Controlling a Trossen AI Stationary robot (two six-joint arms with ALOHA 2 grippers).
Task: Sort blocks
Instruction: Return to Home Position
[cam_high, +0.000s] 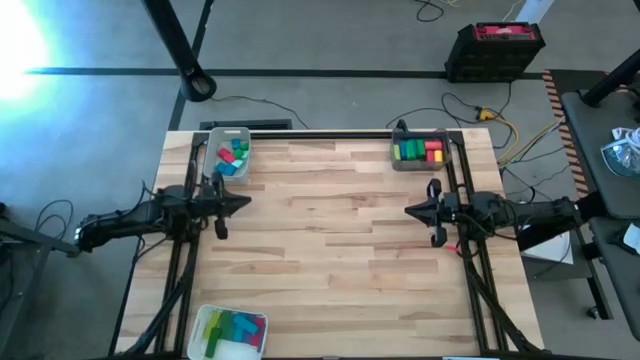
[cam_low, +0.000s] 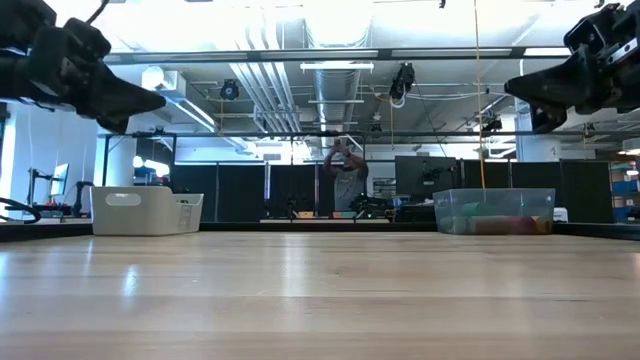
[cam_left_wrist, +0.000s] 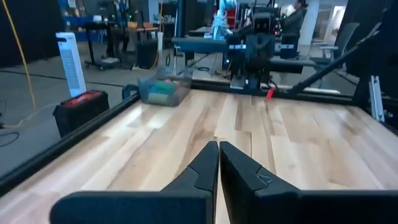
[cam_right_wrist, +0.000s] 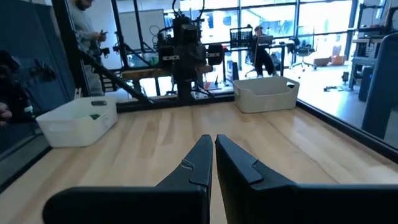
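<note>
Left gripper (cam_high: 244, 203): fingers pressed together, holding nothing, raised over the table's (cam_high: 330, 250) left side and pointing inward.
Right gripper (cam_high: 409, 211): also closed and empty, facing it from the right side.
Blocks (cam_high: 232, 155): none touching either gripper. Blue, teal and red ones lie in the white bin (cam_high: 210, 150), back left, just behind the left gripper. Green, yellow and red ones lie in the clear tray (cam_high: 420, 167), back right. Mixed colours lie in the third tray (cam_high: 203, 322), front left.

Blocks (cam_high: 232, 155) in far-left tray (cam_high: 226, 131), far-right tray (cam_high: 420, 167), near-left tray (cam_high: 201, 326) on table (cam_high: 330, 240).
</note>
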